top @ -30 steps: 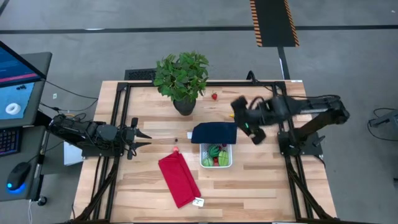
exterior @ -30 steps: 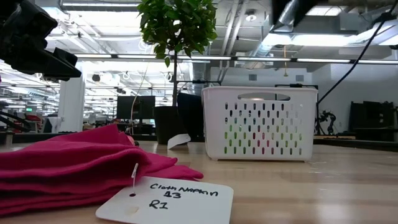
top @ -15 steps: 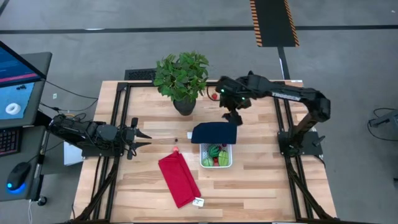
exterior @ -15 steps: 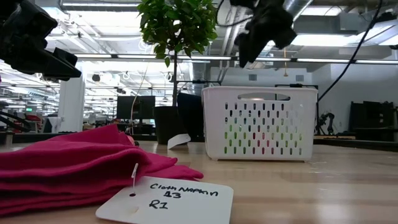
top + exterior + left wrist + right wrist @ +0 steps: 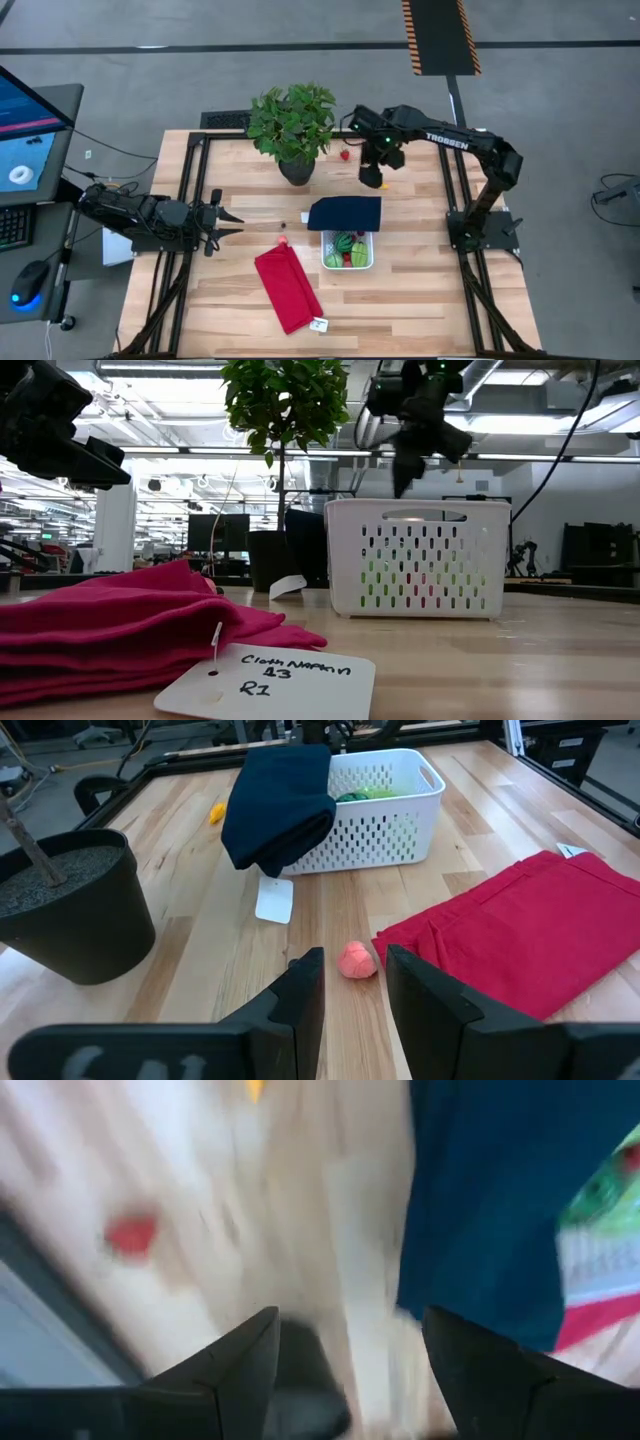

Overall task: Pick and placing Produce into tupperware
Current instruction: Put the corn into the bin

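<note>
Two arms share the wooden table (image 5: 420, 290). Nearest the low camera lie a white tag (image 5: 270, 682) and the red cloth (image 5: 120, 625); past them stands the white tupperware (image 5: 418, 557), green produce (image 5: 345, 243) inside it and a dark navy lid-like cover (image 5: 345, 213) draped on its far rim. The left gripper (image 5: 352, 982) waits raised at the table's left side, fingers spread apart, with a small pink-red toy fruit (image 5: 357, 961) on the wood just beyond its tips. Farther back, the right gripper (image 5: 372, 178) hangs above the table between the cover and the far edge, fingers apart and holding nothing. A red strawberry (image 5: 345, 154) sits near it, beside the potted plant (image 5: 292, 125); a small orange piece (image 5: 217, 813) lies close by. Beyond the table, grey floor and a hall with ceiling lights.
</note>
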Controlling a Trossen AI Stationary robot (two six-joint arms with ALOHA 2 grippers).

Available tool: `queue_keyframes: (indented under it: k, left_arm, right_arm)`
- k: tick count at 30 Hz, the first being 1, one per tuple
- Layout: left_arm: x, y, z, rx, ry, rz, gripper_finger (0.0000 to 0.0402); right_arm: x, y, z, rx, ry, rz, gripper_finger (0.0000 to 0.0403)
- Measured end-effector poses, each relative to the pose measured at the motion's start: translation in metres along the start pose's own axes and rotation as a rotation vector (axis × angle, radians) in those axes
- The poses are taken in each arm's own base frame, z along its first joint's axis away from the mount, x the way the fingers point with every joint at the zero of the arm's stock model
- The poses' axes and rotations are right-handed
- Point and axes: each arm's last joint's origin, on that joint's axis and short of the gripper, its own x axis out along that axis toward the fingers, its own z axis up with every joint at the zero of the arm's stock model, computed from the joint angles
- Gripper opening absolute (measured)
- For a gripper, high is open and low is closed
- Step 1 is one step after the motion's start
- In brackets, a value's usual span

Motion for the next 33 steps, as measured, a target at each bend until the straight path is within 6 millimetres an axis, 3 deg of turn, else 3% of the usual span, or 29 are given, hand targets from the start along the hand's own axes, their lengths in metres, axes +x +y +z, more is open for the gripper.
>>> queue_keyframes:
  k: [8, 16, 24, 33]
  left_arm:
    - [0.000, 0.000, 0.000, 0.000, 0.001, 0.000, 0.0100]
    - [0.000, 0.000, 0.000, 0.000, 0.000, 0.000, 0.0100]
    - [0.000, 0.000, 0.000, 0.000, 0.000, 0.001, 0.0100]
    - [0.000, 0.000, 0.000, 0.000, 0.000, 0.001, 0.0100]
  right_arm:
    - [0.007, -0.009, 0.013, 0.063, -0.138, -0.027, 0.0271]
    - [0.023, -0.001, 0.029, 0.143, -0.244, 0.059, 0.0271]
    - [0.037, 0.010, 0.047, 0.001, -0.324, 0.075, 0.0271]
    - [0.061, 0.014, 0.057, 0.103, -0.279, 0.071, 0.0271]
